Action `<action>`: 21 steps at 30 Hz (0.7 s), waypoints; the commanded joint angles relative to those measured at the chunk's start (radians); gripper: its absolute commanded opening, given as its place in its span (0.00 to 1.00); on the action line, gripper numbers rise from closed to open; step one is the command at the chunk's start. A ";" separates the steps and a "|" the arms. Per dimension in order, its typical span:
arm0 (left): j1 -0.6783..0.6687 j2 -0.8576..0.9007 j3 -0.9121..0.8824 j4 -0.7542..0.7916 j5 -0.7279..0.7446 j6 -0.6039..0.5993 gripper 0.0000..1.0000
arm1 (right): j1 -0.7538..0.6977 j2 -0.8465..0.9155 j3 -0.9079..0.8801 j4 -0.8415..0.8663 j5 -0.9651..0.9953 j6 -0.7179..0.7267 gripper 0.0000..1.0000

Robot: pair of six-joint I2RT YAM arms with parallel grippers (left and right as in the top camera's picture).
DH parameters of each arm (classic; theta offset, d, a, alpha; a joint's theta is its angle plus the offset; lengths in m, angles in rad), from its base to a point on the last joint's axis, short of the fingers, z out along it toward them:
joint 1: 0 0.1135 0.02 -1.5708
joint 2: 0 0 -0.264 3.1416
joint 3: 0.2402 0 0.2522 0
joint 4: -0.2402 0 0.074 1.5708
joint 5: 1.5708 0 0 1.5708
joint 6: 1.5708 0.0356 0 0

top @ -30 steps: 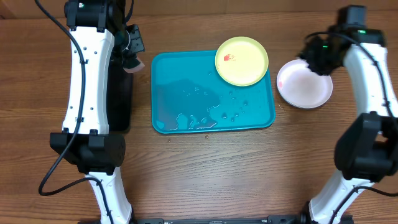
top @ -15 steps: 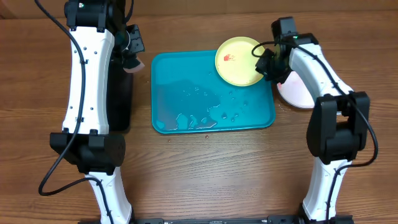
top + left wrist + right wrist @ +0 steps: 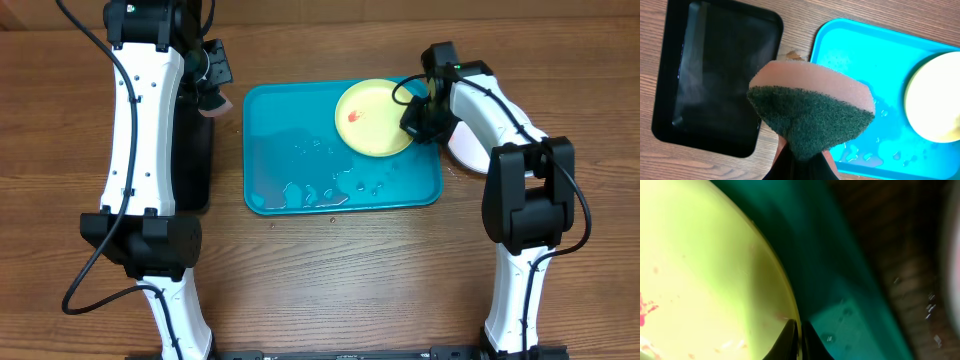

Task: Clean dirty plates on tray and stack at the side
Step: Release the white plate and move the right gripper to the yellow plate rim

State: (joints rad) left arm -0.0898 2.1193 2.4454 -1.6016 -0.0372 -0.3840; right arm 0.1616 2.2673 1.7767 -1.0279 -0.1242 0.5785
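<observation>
Tray: turquoise rectangular plastic tray (image 3: 285,125) with a raised rim, mid-way across the wooden table (image 3: 330,280); water droplets (image 3: 320,190) lie over its 6 o'clock half.
Plate on tray: yellow-green round plastic plate (image 3: 372,120), inside the tray's 1 o'clock corner; a red smear (image 3: 352,115) lies toward the plate's 9 o'clock.
Plate at side: white round plastic plate (image 3: 468,152), on the table just off the tray's 3 o'clock edge, largely hidden by the right arm.
Right gripper (image 3: 416,120): at the yellow-green plate's 3 o'clock rim; jaws closed on that rim, one finger on either face in the wrist view.
Left gripper (image 3: 210,92): beyond the tray's 10 o'clock corner; jaws clamped on a pinkish sponge with dark green scouring face (image 3: 810,115).
Second tray: black rectangular tray (image 3: 715,75), at the turquoise tray's 9 o'clock, partly under the left arm.
</observation>
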 commanded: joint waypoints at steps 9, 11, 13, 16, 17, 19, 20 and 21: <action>-0.002 0.007 -0.004 0.001 0.013 0.022 0.04 | 0.179 -0.001 -0.003 -0.187 -0.057 -0.235 0.04; -0.002 0.007 -0.004 0.000 0.013 0.022 0.04 | 0.204 -0.003 0.000 -0.182 -0.108 -0.273 0.06; -0.004 0.007 -0.004 0.000 0.014 0.022 0.04 | 0.218 -0.006 0.005 -0.172 -0.148 -0.304 0.10; -0.011 0.007 -0.004 -0.002 0.013 0.022 0.04 | 0.222 -0.014 0.012 -0.145 -0.162 -0.318 0.19; -0.015 0.007 -0.004 -0.002 0.013 0.022 0.04 | 0.221 -0.014 0.013 -0.136 -0.165 -0.318 0.22; -0.025 0.007 -0.006 -0.002 0.013 0.023 0.04 | 0.210 -0.014 0.012 -0.125 -0.166 -0.318 0.31; -0.029 0.007 -0.008 0.000 0.013 0.022 0.05 | 0.207 -0.014 0.012 -0.122 -0.167 -0.318 0.33; -0.033 0.007 -0.013 0.003 0.013 0.022 0.04 | 0.203 -0.014 0.012 -0.119 -0.167 -0.317 0.35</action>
State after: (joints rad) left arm -0.1013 2.1193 2.4451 -1.6016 -0.0368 -0.3828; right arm 0.3870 2.2673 1.7798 -1.1549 -0.2745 0.2821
